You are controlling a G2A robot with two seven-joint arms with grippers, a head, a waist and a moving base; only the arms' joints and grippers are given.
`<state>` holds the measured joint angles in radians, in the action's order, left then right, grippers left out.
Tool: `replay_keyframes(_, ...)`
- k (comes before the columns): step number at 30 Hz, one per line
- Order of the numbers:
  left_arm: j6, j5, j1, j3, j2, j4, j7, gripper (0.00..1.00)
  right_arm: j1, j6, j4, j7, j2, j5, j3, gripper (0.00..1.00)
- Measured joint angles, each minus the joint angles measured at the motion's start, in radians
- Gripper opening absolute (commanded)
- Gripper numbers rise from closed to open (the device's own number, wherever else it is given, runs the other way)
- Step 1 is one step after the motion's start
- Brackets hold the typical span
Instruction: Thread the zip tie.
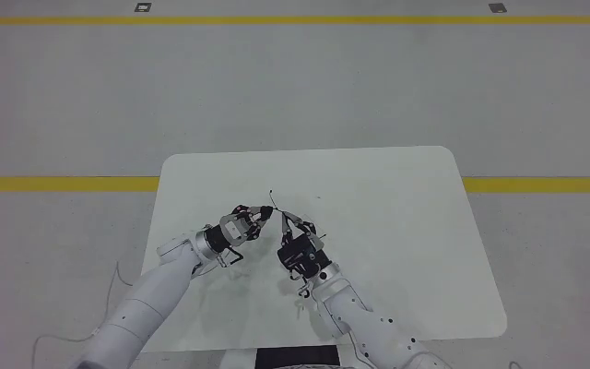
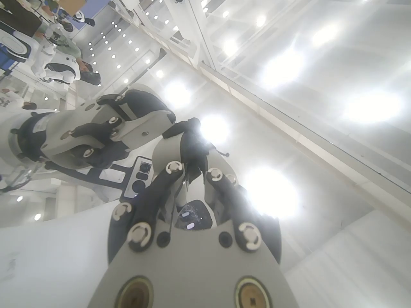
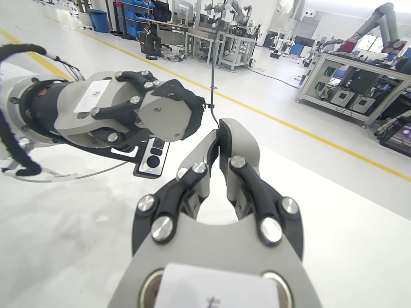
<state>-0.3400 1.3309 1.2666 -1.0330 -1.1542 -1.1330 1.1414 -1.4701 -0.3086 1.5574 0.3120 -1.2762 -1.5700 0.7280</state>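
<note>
The two grippers are meeting tip to tip just left of the centre of the top view, over the white table (image 1: 396, 184) that is filling the lower middle of that frame. The left gripper (image 1: 265, 215) is sitting at the end of an arm running up from the lower left. Its black-covered fingers (image 3: 192, 110) are pressing together, with the small head of the zip tie (image 3: 212, 75) showing right at their tips. The right gripper (image 3: 219, 134) is sitting at the end of an arm running up from the bottom centre. It is pinching the same zip tie between closed fingers, a little along the strap from the head. The strap is curving out of the right gripper's tips, passing the left gripper's tips and standing up as a thin black line clear of the table. In the top view this free end is pointing toward the upper left, just above the two grippers.
</note>
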Motion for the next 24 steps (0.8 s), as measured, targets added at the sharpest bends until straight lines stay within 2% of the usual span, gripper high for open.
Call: replay_keyframes(24,0.000,0.000,0.000,0.000,0.000,0.000,0.000,0.00,-0.029,0.002,0.020,-0.006,0.017,0.000,0.043,0.00)
